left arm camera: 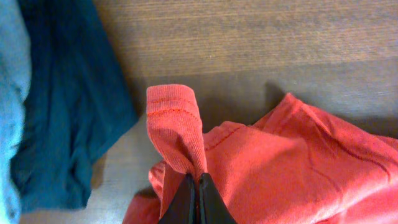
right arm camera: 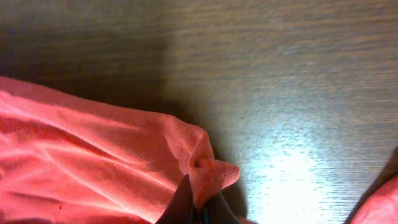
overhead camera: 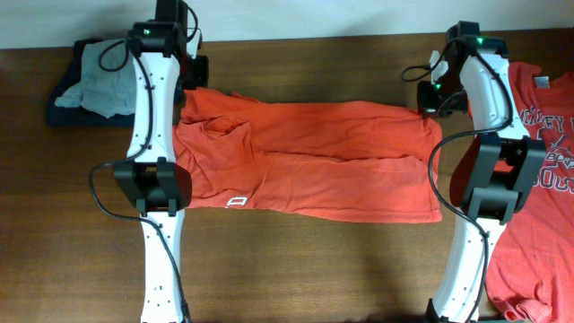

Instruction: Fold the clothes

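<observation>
T-shirt [overhead camera: 305, 161] | left claw [left arm camera: 197, 186] pinches its hem | right claw [right arm camera: 198, 202] pinches its corner

Overhead: the left arm [overhead camera: 154, 126] covers the left side of the orange T-shirt [overhead camera: 314, 161], and the shirt's white logo [overhead camera: 237, 203] is too small to make out. A second red T-shirt [overhead camera: 547, 260] is cut off by the right edge and lies partly under the right arm [overhead camera: 498, 175], so its lettering is incomplete. Wrist views: the left gripper [left arm camera: 196, 202] and right gripper [right arm camera: 198, 208], each pinching cloth, run off the bottom edge.
</observation>
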You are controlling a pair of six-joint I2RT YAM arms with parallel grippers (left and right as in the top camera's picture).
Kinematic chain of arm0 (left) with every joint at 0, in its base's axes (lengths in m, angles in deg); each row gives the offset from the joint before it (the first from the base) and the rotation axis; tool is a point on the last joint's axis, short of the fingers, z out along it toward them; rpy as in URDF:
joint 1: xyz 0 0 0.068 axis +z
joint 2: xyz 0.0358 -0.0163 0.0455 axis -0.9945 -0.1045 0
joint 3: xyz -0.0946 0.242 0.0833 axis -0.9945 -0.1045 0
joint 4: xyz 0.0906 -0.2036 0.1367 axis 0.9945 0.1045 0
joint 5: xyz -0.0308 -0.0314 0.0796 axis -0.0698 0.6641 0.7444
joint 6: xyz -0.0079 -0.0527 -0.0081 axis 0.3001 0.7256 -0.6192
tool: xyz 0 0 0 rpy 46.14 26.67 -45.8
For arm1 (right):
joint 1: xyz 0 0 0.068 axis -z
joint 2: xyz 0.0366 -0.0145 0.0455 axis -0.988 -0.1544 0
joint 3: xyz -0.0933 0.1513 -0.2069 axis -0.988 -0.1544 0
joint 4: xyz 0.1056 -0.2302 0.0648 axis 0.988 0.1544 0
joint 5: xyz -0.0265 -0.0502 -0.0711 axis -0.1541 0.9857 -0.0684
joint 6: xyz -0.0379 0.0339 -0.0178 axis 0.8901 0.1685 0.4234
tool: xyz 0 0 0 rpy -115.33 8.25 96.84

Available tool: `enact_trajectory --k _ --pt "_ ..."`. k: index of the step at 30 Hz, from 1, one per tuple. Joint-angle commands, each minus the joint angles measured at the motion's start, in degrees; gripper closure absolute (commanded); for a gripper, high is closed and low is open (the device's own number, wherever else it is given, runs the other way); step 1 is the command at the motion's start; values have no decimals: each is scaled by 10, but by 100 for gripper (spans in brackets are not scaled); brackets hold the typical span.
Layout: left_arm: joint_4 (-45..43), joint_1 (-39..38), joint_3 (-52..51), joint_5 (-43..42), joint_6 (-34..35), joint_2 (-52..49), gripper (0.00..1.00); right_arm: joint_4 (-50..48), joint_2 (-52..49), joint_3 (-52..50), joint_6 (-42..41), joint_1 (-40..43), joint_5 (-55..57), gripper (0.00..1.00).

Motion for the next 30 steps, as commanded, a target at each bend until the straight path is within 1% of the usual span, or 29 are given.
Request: enact_trajectory --k 1,8,15,19,22,25,30 --pt "37 2 50 6 -10 2 99 12 11 12 19 -3 -21 96" --pt "114 3 92 8 -13 2 99 36 30 12 18 -3 -25 96" --pt "114 3 92 6 -11 7 99 72 77 12 10 -3 -25 96" --pt "114 3 81 6 -2 27 99 100 90 12 1 -3 -25 96" --pt "114 6 58 6 3 62 99 114 93 12 1 -3 -26 96" --pt "114 12 11 3 16 103 99 126 93 12 0 -3 -26 96" --pt "114 21 -104 -30 18 141 99 152 93 12 -2 -3 -26 96"
